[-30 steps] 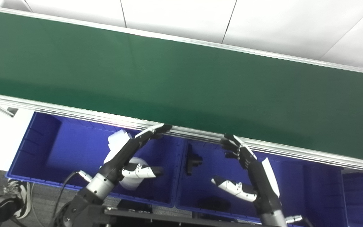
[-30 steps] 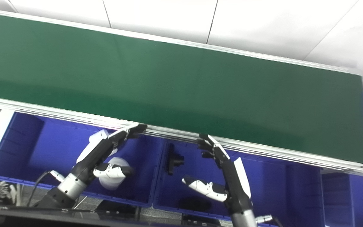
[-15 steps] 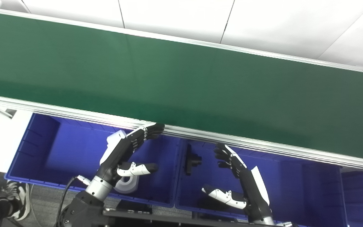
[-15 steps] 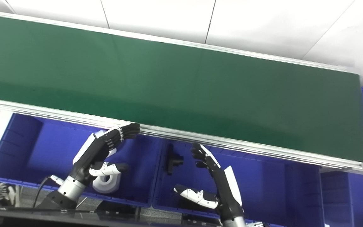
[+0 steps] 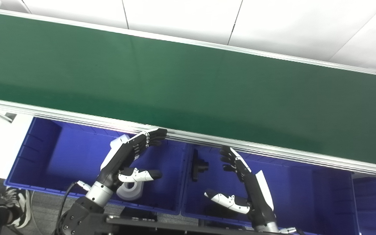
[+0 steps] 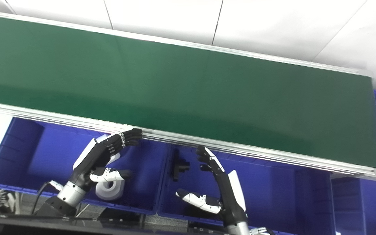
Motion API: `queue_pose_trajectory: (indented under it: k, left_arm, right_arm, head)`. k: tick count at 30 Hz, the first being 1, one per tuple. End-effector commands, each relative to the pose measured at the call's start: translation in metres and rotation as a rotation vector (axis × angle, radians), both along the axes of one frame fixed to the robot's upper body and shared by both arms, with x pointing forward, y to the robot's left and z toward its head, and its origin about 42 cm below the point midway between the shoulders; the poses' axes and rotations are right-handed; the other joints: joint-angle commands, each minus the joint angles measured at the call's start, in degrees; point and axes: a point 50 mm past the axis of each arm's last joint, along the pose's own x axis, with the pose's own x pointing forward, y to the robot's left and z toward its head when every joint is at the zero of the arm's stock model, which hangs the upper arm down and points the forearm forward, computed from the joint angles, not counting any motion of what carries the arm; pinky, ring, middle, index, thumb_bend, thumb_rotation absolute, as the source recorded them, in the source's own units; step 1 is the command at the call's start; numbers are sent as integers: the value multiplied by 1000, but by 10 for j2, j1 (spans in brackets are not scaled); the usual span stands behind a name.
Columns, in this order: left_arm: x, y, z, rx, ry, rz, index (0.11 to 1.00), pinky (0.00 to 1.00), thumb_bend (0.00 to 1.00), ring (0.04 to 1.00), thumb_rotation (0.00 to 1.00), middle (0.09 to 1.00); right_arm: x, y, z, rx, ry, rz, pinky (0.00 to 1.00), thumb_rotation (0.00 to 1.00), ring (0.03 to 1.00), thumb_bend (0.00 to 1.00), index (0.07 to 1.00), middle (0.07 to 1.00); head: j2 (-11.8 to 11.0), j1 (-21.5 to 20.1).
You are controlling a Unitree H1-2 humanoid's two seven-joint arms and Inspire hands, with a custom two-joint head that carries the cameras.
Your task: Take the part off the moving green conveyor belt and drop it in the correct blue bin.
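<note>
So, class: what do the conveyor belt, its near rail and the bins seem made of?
Conveyor belt: matte green, likely rubber or PVC, no glare.
Near rail: ridged silver metal, probably aluminium, bright sheen.
Blue bins: moulded plastic, apparently; ribbed, slightly glossy walls.

**Belt surface and the bins below it**

The green conveyor belt [image 5: 188, 81] runs across the view, framed by a silver rail [image 5: 273, 153]; its surface carries no part; below its near edge stand the blue bins [image 5: 44, 153], side by side.
</note>
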Motion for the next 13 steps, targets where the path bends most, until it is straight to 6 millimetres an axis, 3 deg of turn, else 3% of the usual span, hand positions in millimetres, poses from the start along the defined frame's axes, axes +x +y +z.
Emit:
queue_pose_trajectory:
  k: [1, 13]
  left_arm:
    - [4, 6, 9, 20, -65, -20, 786, 766, 747, 813, 450, 823]
    - [3, 14, 3, 73, -42, -75, 786, 763, 797, 808, 404, 829]
  right_arm:
    - [3, 7, 8, 19, -76, 2, 750, 396, 837, 752, 898, 869]
    - [4, 14, -1, 9, -87, -13, 752, 377, 833, 752, 906, 874]
  head:
    - [0, -3]
    - [-31, -15]
